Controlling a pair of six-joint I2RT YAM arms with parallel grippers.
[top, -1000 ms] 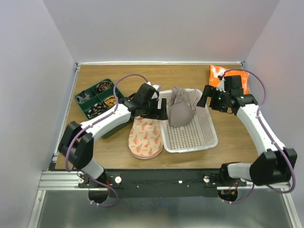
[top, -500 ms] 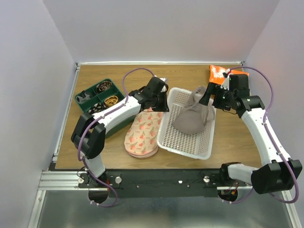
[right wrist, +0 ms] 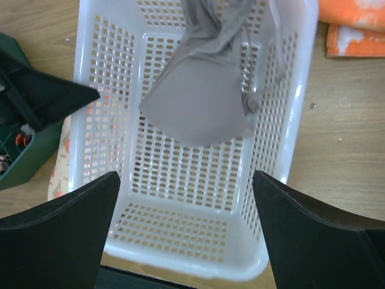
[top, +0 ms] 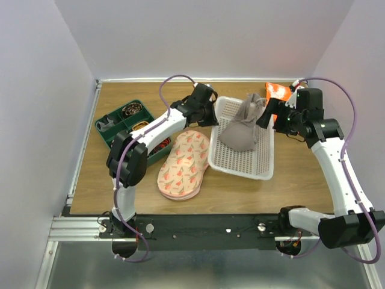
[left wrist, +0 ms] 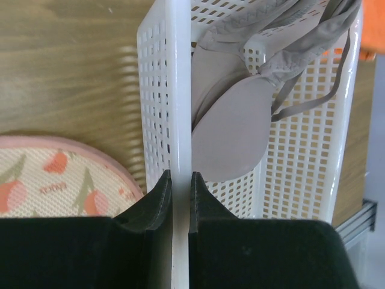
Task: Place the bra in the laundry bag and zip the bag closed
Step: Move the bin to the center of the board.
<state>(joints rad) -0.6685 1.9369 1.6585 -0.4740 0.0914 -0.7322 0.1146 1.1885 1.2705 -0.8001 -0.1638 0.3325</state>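
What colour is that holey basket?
The basket is white; the right wrist view shows it best.

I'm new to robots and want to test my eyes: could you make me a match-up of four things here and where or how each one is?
1 bra
2 laundry bag
3 left gripper
4 right gripper

A open, pointed at the white basket
B shut on the basket's rim
C lying beside the basket
D inside the basket

Pairs: 1-D, 2-C, 3-B, 4-A
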